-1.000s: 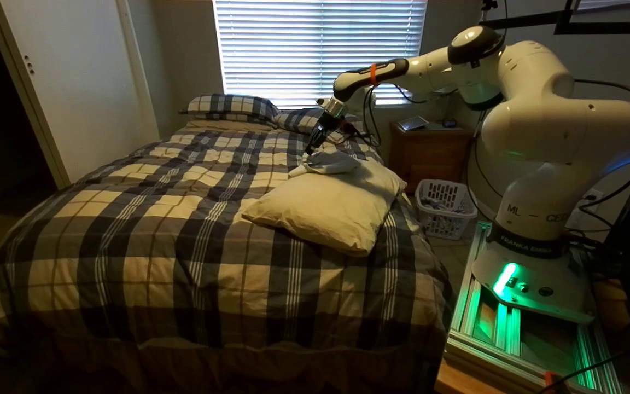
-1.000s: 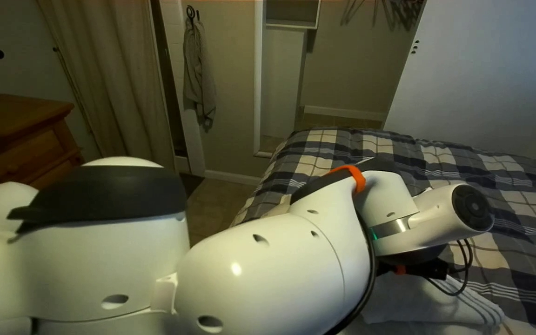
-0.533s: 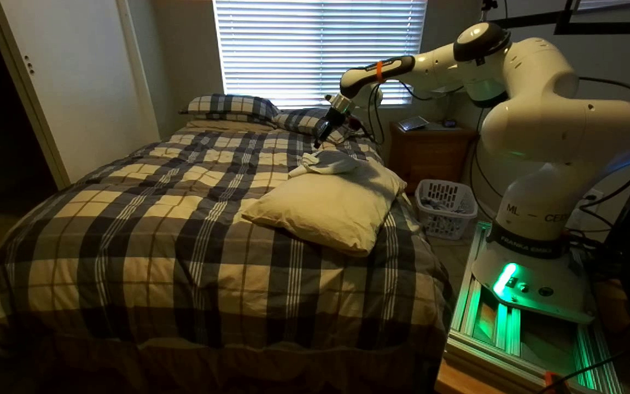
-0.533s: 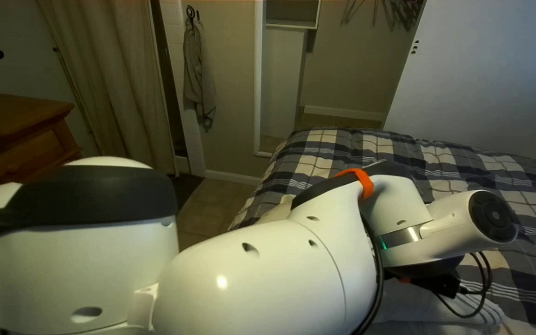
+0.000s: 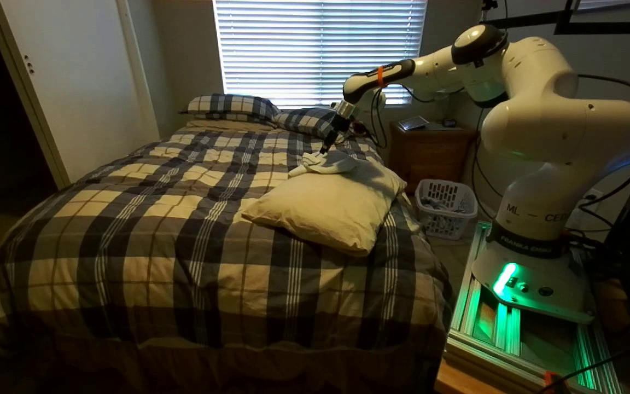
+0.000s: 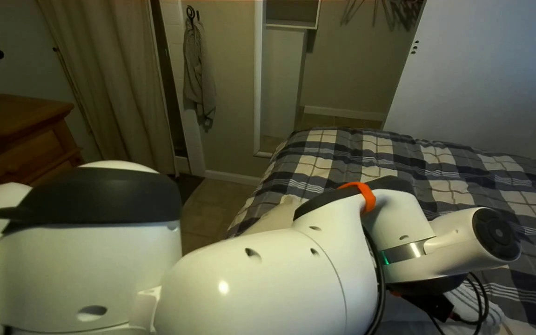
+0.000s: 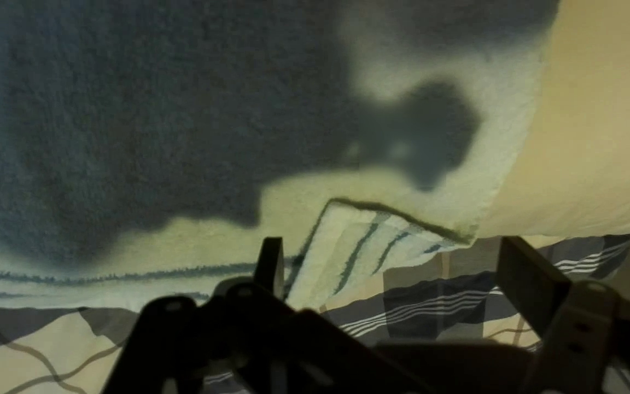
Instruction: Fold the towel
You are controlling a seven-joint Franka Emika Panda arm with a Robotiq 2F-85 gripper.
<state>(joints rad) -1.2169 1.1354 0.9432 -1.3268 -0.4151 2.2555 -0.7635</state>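
A pale towel [image 5: 337, 163] with dark stripes near its edge lies on a cream pillow [image 5: 320, 208] on the bed. In the wrist view the towel [image 7: 369, 183] fills much of the picture, partly under dark shadows; one striped corner is turned back over it. My gripper [image 7: 391, 241] stands open, its fingers wide apart on either side of that corner, gripping nothing. In an exterior view the gripper [image 5: 324, 149] points down at the towel's far side; whether its tips touch cloth I cannot tell. The arm hides most of the towel [image 6: 475, 302] in an exterior view.
The plaid bed [image 5: 184, 235] spreads around the pillow, with plaid pillows [image 5: 233, 105] at its head. A white laundry basket [image 5: 446, 210] and a wooden nightstand [image 5: 430, 153] stand beside it. Black cables [image 6: 479, 302] hang from the wrist.
A second ago my gripper was down at the towel's left end. It has opened, lifted off, moved right and come down slightly. The towel's end now lies in loose folds.
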